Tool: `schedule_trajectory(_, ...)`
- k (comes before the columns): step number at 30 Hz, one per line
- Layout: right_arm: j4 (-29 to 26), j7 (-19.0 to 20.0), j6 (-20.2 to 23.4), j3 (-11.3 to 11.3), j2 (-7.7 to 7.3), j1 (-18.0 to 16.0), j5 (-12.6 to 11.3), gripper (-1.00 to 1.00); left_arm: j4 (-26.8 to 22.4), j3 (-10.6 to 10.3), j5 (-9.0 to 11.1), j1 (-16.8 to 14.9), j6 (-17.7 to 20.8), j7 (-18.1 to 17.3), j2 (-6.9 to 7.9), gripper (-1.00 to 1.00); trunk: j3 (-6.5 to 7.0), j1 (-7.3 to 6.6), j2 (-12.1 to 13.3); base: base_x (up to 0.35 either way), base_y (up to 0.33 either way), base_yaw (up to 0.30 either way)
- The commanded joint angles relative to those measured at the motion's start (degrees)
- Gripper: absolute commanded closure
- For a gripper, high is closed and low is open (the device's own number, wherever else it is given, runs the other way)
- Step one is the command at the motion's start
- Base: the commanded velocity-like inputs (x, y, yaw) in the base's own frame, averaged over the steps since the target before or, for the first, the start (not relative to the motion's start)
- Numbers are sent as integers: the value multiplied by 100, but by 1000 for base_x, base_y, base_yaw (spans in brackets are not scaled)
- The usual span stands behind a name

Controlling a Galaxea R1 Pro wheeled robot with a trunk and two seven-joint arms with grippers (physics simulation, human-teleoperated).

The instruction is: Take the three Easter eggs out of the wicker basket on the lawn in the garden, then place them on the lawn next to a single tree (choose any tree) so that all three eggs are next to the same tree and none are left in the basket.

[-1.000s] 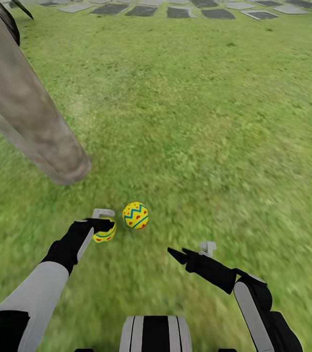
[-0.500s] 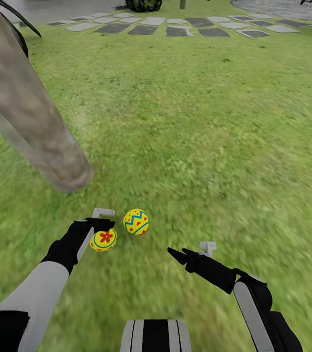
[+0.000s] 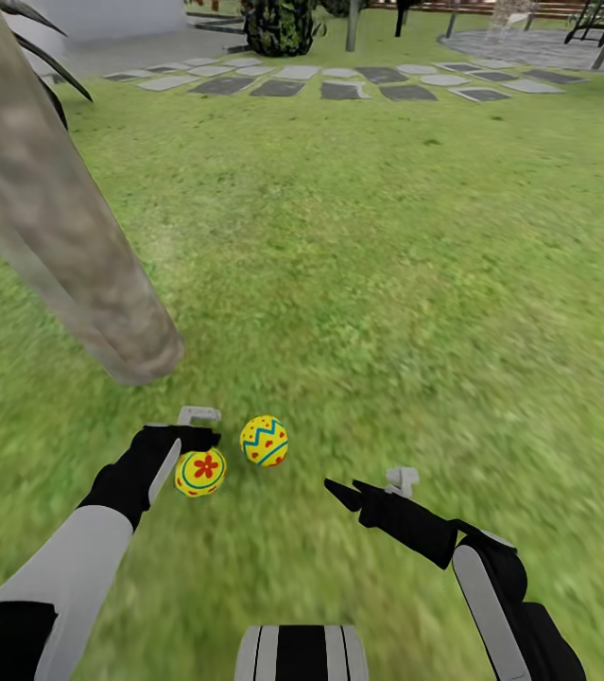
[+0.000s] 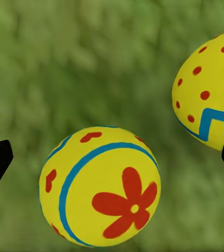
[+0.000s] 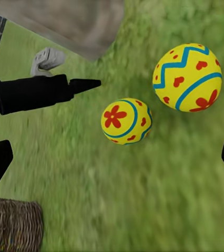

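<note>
**Two eggs down by the tree, a third to come**

Two Easter eggs lie on the lawn (image 3: 415, 246) just short of the tree (image 3: 65, 246): the flower egg (image 3: 200, 472) directly beneath the left gripper (image 3: 193, 426), the zigzag egg (image 3: 264, 441) just beside it. In the left wrist view the jaws stand wide apart with the flower egg (image 4: 100, 186) free between them on the grass, the zigzag egg (image 4: 209, 97) near one fingertip. The right gripper (image 3: 377, 484) hangs spread and empty over bare grass; its wrist camera catches both eggs and a corner of the basket (image 5: 12, 226). The third egg cannot be seen, so it is presumably in the basket, leaving the job unfinished.

The risk now is a nudge. A left fingertip swinging sideways on the way up could clip either egg and set it rolling away from the trunk. The robot's base, turning toward the basket, could do the same, since both eggs lie close ahead of it.
</note>
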Motion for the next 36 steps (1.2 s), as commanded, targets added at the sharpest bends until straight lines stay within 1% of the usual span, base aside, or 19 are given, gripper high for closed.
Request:
schedule_trajectory(1, -4, 2, 33, -4, 1, -2, -17, -100, -7, -16, -9, -1, 33, -14, 5, -100, 19, -3, 0, -10, 0, 0)
schedule_trajectory(21, 4, 2, 33, -4, 9, -1, -12, -100, -12, -6, -4, -1, 56, 3, 5, -100, 462, -55, 27, -133, 0, 0)
schedule_trajectory(36, 4, 2, 33, -18, 18, -2, -9, -100, -12, -6, -8, -1, 55, 12, 9, -100, 795, -93, 47, -171, 0, 0)
